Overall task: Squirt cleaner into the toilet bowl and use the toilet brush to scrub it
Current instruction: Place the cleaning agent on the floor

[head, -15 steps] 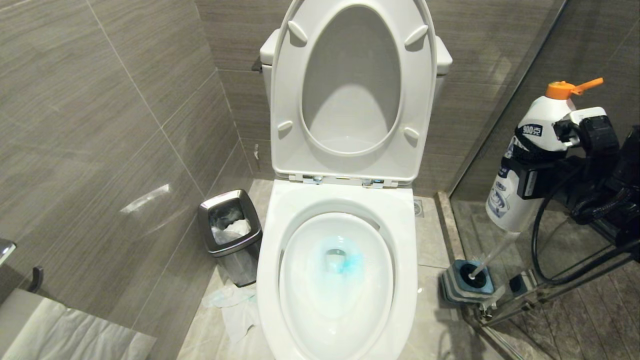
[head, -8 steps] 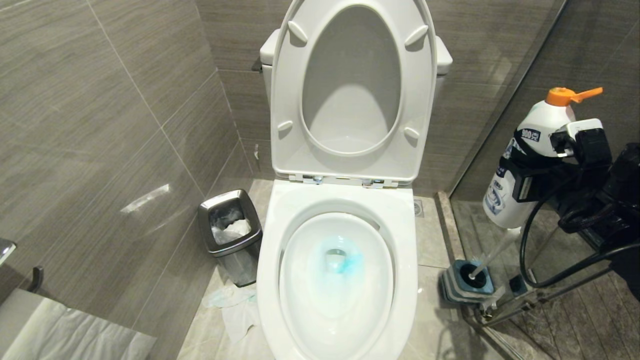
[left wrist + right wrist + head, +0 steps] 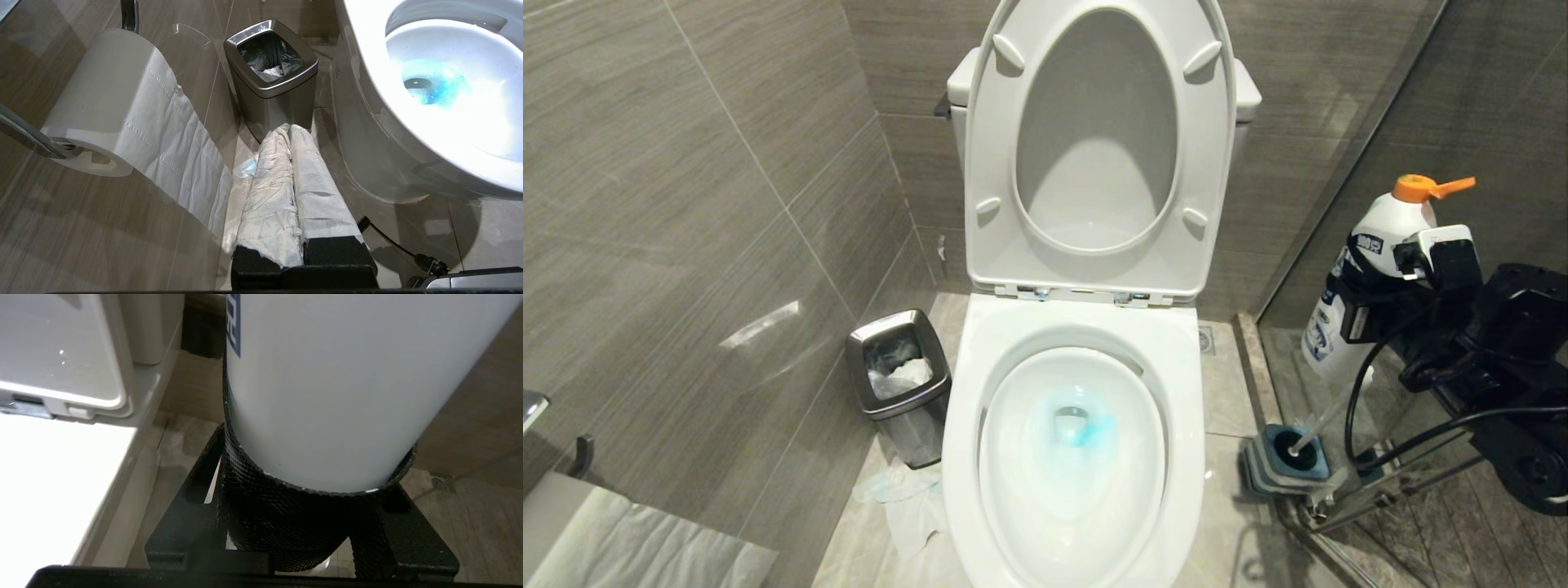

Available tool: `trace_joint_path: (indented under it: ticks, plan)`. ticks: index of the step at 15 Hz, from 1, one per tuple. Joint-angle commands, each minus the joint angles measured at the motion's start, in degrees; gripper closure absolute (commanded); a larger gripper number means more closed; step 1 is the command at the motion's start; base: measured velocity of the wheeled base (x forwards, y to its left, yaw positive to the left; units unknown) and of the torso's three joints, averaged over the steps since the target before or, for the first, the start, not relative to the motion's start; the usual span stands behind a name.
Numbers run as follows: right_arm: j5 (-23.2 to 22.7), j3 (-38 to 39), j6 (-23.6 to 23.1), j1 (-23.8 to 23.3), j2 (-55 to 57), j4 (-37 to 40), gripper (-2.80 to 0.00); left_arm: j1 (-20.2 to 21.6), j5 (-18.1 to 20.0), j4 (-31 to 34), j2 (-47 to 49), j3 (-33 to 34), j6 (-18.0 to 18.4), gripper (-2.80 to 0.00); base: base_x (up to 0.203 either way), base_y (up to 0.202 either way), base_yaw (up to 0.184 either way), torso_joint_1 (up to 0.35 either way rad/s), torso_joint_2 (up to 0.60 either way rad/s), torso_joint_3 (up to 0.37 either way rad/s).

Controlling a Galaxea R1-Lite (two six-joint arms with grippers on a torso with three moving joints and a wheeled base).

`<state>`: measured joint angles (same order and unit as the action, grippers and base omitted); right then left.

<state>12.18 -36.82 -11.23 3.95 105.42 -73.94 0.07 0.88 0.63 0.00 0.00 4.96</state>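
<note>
Right claw (image 3: 1380, 282) was clamped around the body of a white cleaner bottle (image 3: 1372, 261) with an orange spout cap, held upright and well off to the right of the toilet bowl (image 3: 1176, 384), above the brush corner. Teal-blue cleaner (image 3: 1086, 425) already lay pooled around the drain. The toilet brush (image 3: 1327, 416) stood in its blue-and-grey holder (image 3: 1270, 469) on the floor, just below the bottle, untouched.

Judgement: the squirt looked done, and the step in hand was parking the bottle. To do it well, keep it upright so the spout does not drip, set it flat on the floor clear of the brush handle, and release only once the base rests.

Left claw (image 3: 291, 134) was parked low near the bin (image 3: 269, 81), its paper-wrapped fingers (image 3: 269, 196) pressed together and holding nothing.

Views: the head view alone showed bottle, brush and bowl together. The right wrist view showed the grip itself, the claw's textured black pads (image 3: 261, 506) tight against the bottle wall, but neither cap nor brush. The left wrist view showed the toilet roll (image 3: 102, 102).
</note>
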Motion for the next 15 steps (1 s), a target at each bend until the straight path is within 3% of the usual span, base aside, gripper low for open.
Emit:
trace_joint_path:
  ticks: [1, 4, 15]
  plan:
    - [0.1, 0.0, 0.0, -0.2, 5.3, -4.3, 0.00, 0.0, 0.0, 0.0, 0.0, 0.0, -0.1, 0.00, 0.000, 0.000, 0.000, 0.000, 0.00, 0.000]
    - [0.0, -0.2, 0.1, -0.1, 8.6, -8.7, 0.00, 0.0, 0.0, 0.0, 0.0, 0.0, -0.1, 0.00, 0.000, 0.000, 0.000, 0.003, 0.01, -0.062]
    - [0.3, -3.9, 0.9, 0.1, 15.1, -9.4, 0.00, 0.0, 0.1, 0.1, 0.0, 0.0, 0.1, 0.00, 0.000, 0.000, 0.000, 0.004, 0.00, -0.189]
